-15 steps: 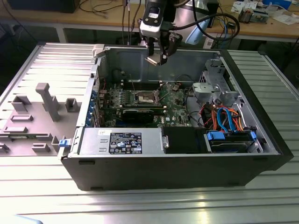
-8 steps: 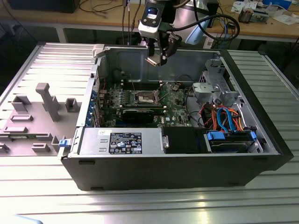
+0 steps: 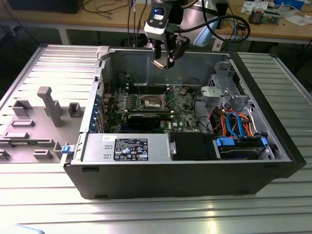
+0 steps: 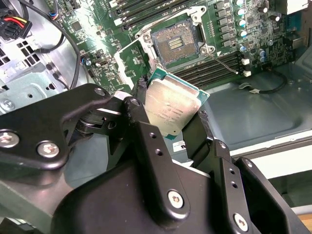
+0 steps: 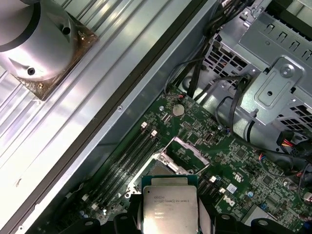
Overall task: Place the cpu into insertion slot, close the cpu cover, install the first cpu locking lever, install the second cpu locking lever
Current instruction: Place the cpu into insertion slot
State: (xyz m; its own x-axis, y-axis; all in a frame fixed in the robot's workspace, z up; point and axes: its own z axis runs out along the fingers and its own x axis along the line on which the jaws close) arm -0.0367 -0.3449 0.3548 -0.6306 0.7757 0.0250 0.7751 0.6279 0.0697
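Note:
My gripper [image 3: 165, 62] hangs above the open computer case, shut on the cpu [image 4: 170, 105], a small square chip with a silvery top and a green edge. Black fingers [image 4: 139, 109] clamp it on two opposite sides, and it is tilted. In the first wrist view the cpu [image 5: 169, 207] sits between the fingers, directly over the board. The insertion slot [image 4: 175, 45] lies well below it on the green motherboard, its dark centre bare. The cpu cover [image 5: 189, 152] stands flipped up at one side of the slot [image 3: 151, 101]. A thin wire lever [image 4: 226, 63] sticks out beside the slot.
Long memory slots [image 4: 209, 73] flank the socket. A long black expansion card [image 3: 146, 117] lies in front of it. The metal drive cage [image 3: 219, 92] and coloured cables [image 3: 234, 124] crowd the exterior view's right. The power supply [image 3: 126, 146] fills the case front. A grey fixture [image 3: 48, 105] stands outside.

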